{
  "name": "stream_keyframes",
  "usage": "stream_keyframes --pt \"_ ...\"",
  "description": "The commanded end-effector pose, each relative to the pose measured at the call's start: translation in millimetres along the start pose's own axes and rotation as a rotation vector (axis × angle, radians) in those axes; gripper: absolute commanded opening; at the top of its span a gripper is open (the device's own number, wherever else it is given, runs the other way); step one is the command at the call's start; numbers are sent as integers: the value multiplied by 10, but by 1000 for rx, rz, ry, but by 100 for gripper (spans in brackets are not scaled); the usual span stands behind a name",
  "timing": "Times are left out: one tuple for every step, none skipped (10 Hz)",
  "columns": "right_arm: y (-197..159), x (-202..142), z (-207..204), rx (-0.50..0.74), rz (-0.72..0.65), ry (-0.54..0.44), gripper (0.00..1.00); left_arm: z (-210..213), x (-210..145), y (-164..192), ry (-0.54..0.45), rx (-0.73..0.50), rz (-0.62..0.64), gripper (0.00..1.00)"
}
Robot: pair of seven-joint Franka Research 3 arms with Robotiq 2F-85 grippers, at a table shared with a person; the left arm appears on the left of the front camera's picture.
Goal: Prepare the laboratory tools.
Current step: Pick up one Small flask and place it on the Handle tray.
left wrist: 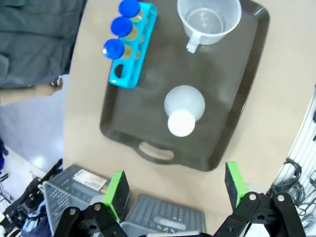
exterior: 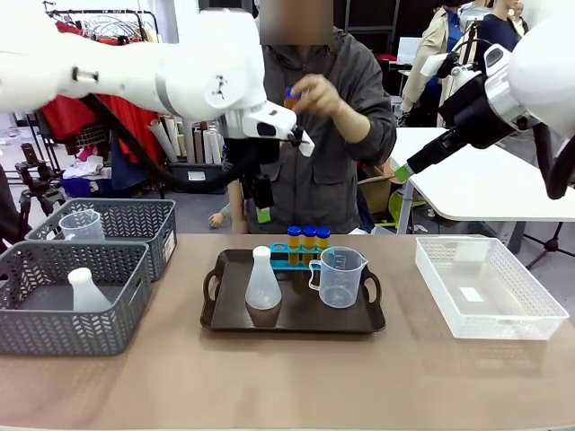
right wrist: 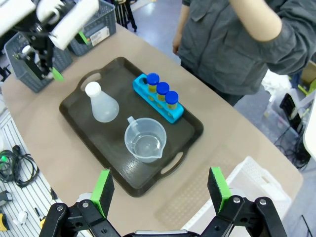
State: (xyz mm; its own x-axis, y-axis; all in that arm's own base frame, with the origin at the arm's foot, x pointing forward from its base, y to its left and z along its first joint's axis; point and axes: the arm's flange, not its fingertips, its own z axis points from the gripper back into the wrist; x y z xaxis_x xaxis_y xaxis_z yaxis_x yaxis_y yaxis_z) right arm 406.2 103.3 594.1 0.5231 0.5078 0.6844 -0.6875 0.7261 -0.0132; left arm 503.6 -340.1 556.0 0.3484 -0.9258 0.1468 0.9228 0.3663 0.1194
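Below left gripper, flask

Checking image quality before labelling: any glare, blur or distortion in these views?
Front view: even light, the person's raised hand slightly motion-blurred. Left wrist view: sharp, soft sheen on the dark tray. Right wrist view: wide-angle tilt, the beaker crisp.
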Motion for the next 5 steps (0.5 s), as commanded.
stream_keyframes --pt "0 21 4 11 -10 -8 100 114 -203 -83 -33 2 -2 100" --pt "0 21 4 11 -10 -8 100 244 -301 40 -82 -3 -29 100" --pt "0 21 4 11 -10 -8 100 359 -391 78 -86 2 -47 100" --pt "0 21 4 11 -10 -8 100 468 -439 38 -88 -2 -53 100" --pt "0 21 4 11 -10 -8 100 533 -491 100 -112 -12 -69 100"
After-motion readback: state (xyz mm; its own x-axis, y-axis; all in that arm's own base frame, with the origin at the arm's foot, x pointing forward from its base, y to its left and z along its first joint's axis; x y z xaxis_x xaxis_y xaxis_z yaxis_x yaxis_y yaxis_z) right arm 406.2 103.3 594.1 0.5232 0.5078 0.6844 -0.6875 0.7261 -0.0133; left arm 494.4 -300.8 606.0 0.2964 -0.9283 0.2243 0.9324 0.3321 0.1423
